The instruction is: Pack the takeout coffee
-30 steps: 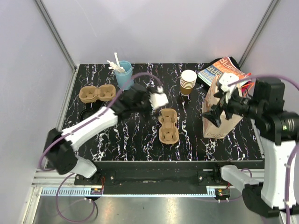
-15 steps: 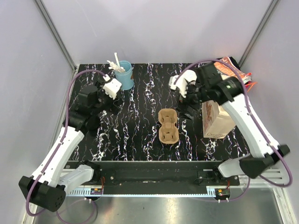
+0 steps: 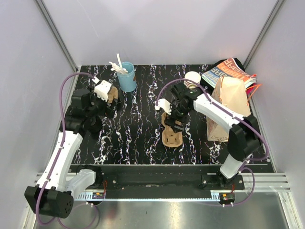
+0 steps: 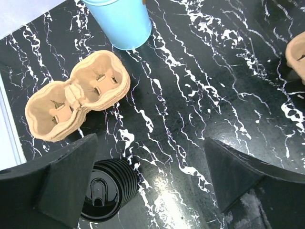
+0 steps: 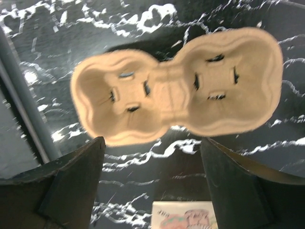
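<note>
Two pincers, both spread wide, gripping nothing. R gripper hangs over centre cup carrier, prob. to grasp it; L gripper waits nr spare carrier. Lone coffee cup: not in sight.

Top view: left gripper covers most of the left cup carrier; only its right end shows. The right gripper hides the far well of the centre carrier. The right arm crosses the foot of the cup stack. The paper bag covers part of the magazine.

Left wrist view: blue cup cut off by top edge; black lids partly behind the left gripper; tan piece clipped at right edge, identity unclear.

Right wrist view: soft blur throughout; printed paper bag cut by bottom edge, print unreadable.
</note>
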Controlling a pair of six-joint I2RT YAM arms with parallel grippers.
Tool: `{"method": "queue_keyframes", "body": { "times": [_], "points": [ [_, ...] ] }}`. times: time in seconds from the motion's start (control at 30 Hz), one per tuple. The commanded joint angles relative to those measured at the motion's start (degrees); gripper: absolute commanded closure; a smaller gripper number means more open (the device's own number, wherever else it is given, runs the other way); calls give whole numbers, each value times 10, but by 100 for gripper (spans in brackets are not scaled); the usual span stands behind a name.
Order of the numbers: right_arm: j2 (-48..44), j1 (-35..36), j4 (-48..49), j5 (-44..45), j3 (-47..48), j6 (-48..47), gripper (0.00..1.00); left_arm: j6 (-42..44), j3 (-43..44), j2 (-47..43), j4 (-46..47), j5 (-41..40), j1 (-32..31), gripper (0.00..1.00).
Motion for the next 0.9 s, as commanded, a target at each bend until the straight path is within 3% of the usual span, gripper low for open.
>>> {"method": "queue_keyframes", "body": {
  "times": [0.0,0.47,0.87],
  "points": [
    [23,7,68,-12,-1,-17,16,-19,-1,-16,25,44,18,1],
    [89,43,103,41,-36,-53,16,-28,-5,-13,30,73,39,1],
    [144,49,106,82,-12,-69,19,-33,-8,-10,31,91,55,1]
  ]
}}
